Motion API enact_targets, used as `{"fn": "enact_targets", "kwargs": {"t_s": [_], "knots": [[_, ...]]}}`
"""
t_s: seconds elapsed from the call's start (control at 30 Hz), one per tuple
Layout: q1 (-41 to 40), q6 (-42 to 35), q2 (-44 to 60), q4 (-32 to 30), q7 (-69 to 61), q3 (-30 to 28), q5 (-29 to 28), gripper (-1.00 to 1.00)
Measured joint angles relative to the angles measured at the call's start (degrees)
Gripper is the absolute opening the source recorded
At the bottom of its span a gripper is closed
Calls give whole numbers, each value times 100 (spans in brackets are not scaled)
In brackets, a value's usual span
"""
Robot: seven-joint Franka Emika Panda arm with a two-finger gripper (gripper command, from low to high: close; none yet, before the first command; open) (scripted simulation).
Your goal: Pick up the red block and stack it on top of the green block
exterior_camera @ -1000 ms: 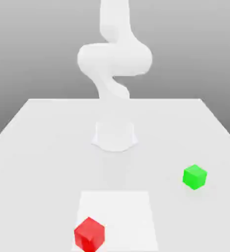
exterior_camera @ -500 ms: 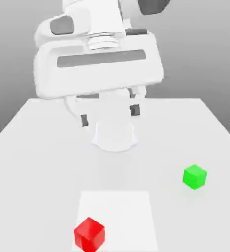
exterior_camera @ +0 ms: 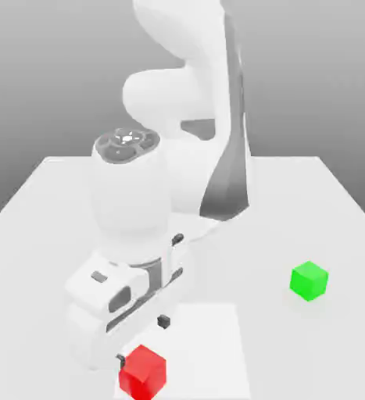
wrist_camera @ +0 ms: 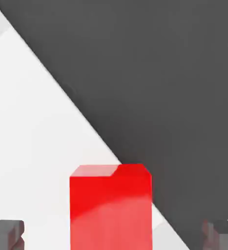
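The red block rests on the white table near its front edge, toward the exterior view's left. My gripper hangs just above and behind it, open, with one dark fingertip on either side of the cube. In the hand view the red block sits centred between the two fingertips, with wide gaps to each and no contact. The green block stands alone on the exterior view's right, well away from the hand.
A slightly brighter square patch marks the table under the red block. The arm's white links rise from the base at the table's middle. In the hand view the table edge runs diagonally, with dark floor beyond it.
The arm has swung forward and down: the hand, high above the table's middle half a second ago, now sits low over the red block. Both blocks stayed put.
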Motion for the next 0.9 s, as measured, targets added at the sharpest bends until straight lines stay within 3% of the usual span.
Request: {"fn": "enact_targets", "kwargs": {"t_s": [0.03, 0.07, 0.3, 0.47, 0.63, 0.9], "knots": [[-98, 159, 202, 34, -95, 121, 120, 0], [-175, 284, 362, 61, -172, 218, 220, -100], [-186, 286, 378, 63, -176, 230, 222, -100], [97, -387, -494, -114, 253, -133, -387, -100], [831, -531, -1277, -824, -180, 583, -755, -100], [2812, -509, -2712, -2183, -1263, 1650, -1117, -100]]}}
